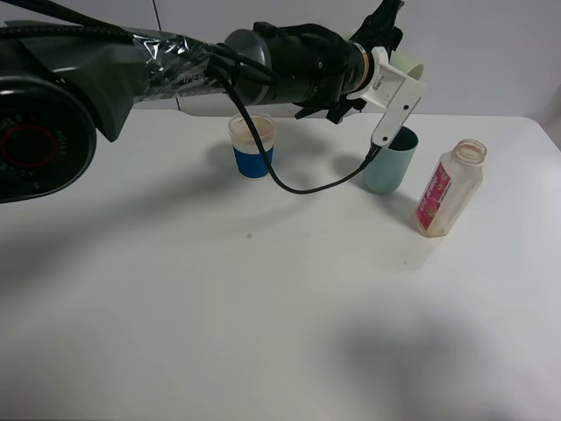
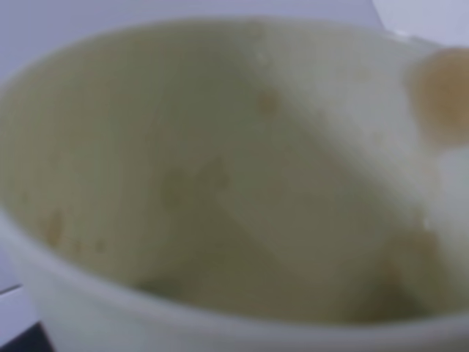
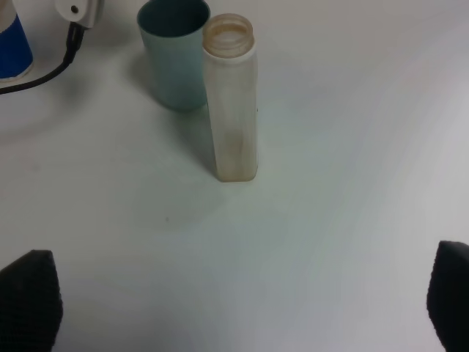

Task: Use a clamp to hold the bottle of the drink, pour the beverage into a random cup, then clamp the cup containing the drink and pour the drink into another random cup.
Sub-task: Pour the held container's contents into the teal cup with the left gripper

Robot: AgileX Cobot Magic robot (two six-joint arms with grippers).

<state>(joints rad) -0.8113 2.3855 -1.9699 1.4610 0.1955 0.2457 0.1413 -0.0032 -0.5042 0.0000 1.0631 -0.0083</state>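
Cup (image 2: 220,183) fills the left wrist view, its pale yellow-green inside streaked with brown drops and almost drained; the left fingers are pinched shut on it. From above the left gripper (image 1: 386,39) holds it tipped on its side, rim (image 1: 410,63) poking out past the fingers, directly above the teal cup (image 1: 390,160) that stands below them on the desk (image 1: 263,307). That tilt suits the second pour, and with so little left inside, the pour looks nearly done. Just beside the teal cup, on the side away from the arm, stands the bottle (image 1: 449,189), upright, uncapped and close to empty, so the first pour seems finished. A blue-sleeved cup (image 1: 252,146) sits under the forearm, well back from the fingers. The right fingers (image 3: 29,293) stand spread wide and empty, the bottle (image 3: 233,110) well ahead of them
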